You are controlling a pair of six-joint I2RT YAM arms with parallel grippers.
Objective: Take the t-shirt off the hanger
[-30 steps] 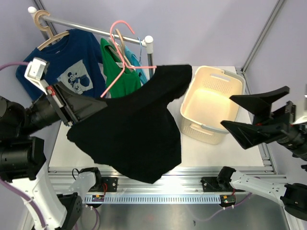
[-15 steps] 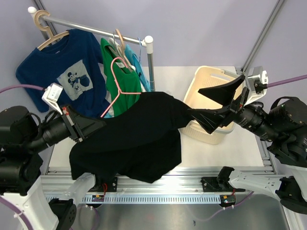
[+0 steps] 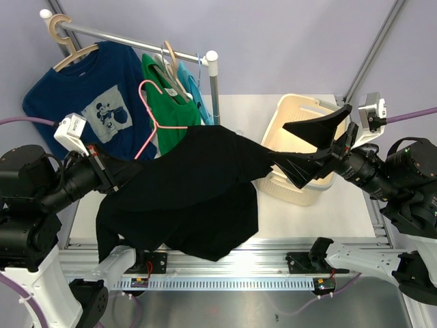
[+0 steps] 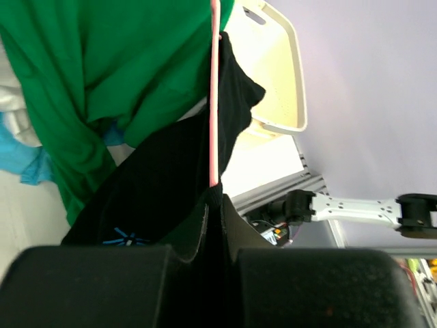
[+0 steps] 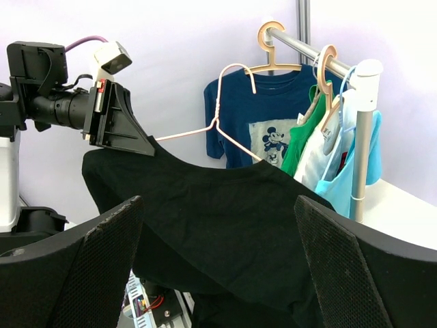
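A black t-shirt (image 3: 191, 191) hangs spread on a pink wire hanger (image 3: 151, 113), held in the air in front of the rack. My left gripper (image 3: 126, 174) is shut on the t-shirt's shoulder where the hanger's arm ends. In the left wrist view the pink hanger (image 4: 214, 102) runs straight into the black cloth (image 4: 164, 178) at the left gripper (image 4: 217, 205). My right gripper (image 3: 280, 142) is wide open at the t-shirt's other end, holding nothing. In the right wrist view the t-shirt (image 5: 232, 219) fills the space ahead of the right gripper (image 5: 217, 205).
A metal rack (image 3: 213, 65) at the back carries a navy printed t-shirt (image 3: 102, 96), a green t-shirt (image 3: 167, 102) and a light blue garment on other hangers. A cream laundry basket (image 3: 276, 181) stands on the white table (image 3: 341, 212), under the right arm.
The right arm has swung in from the right to the t-shirt's far end. The left gripper has drawn t-shirt and hanger down and left, away from the rail.
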